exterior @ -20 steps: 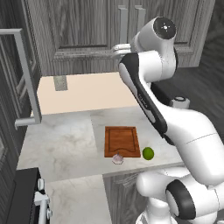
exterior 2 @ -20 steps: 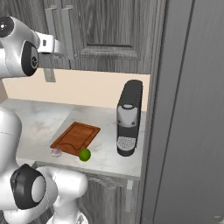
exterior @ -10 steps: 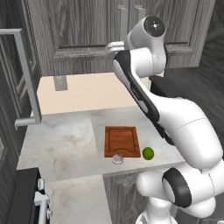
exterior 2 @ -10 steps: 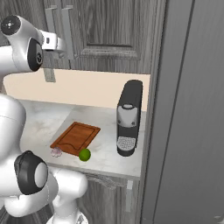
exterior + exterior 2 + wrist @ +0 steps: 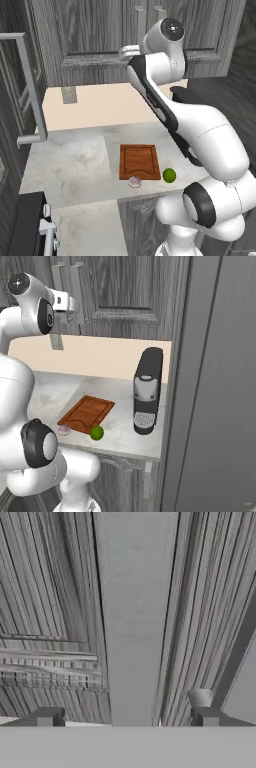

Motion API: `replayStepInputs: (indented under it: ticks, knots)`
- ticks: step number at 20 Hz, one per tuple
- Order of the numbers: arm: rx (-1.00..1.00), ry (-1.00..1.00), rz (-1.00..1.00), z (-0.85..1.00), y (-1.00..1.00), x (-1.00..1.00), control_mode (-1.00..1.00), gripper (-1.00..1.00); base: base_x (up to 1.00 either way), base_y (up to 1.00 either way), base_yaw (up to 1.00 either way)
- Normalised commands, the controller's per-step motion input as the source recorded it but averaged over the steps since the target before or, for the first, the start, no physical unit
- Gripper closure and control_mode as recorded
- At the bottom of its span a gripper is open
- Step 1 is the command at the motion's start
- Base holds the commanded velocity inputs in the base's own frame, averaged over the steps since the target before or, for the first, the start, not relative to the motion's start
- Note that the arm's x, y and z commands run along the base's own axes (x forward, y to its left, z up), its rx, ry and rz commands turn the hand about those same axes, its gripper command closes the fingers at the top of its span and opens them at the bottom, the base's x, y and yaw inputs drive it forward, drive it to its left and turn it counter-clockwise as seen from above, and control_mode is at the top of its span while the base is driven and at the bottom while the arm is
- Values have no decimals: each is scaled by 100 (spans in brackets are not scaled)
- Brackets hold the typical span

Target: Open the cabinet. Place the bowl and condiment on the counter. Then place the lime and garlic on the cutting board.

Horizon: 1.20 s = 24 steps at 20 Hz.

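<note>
The cabinet (image 5: 95,35) hangs over the counter (image 5: 75,165) with both doors closed. My gripper (image 5: 127,717) is open, one fingertip (image 5: 47,717) on each side of a door's grey bar handle (image 5: 135,612). In the base views the gripper (image 5: 126,50) (image 5: 75,305) sits at the lower end of the handles (image 5: 77,283). The cutting board (image 5: 139,161) (image 5: 86,412) lies bare near the counter's front edge. Just off its front lie the garlic (image 5: 134,180) (image 5: 64,429) and the lime (image 5: 169,175) (image 5: 96,432). The bowl and condiment are hidden.
A black coffee machine (image 5: 147,391) stands on the counter to the right of the board. A tall dark panel (image 5: 215,381) walls off the right side. A grey bar handle (image 5: 32,90) juts out at the left. A wall outlet (image 5: 69,94) sits on the beige backsplash.
The arm has reached further toward the cabinet doors, bringing the open gripper up to the handle. The things on the counter have not moved.
</note>
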Motion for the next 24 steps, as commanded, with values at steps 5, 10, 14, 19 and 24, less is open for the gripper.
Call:
replayStepInputs:
  ticks: [5, 10, 14, 19, 24]
  knots:
    - [0, -6, 0, 0, 0, 26, -100, -100, 0, 0, 0]
    - [-1, -4, 0, -5, 0, 26, -100, -100, 0, 0, 0]
    - [-2, -1, 0, -6, 2, 29, -100, -100, 0, 0, 0]
    - [-1, -1, 0, -5, 2, 29, -100, -100, 0, 0, 0]
    - [-6, -3, 0, -6, 7, 29, -100, 100, 0, 0, 0]
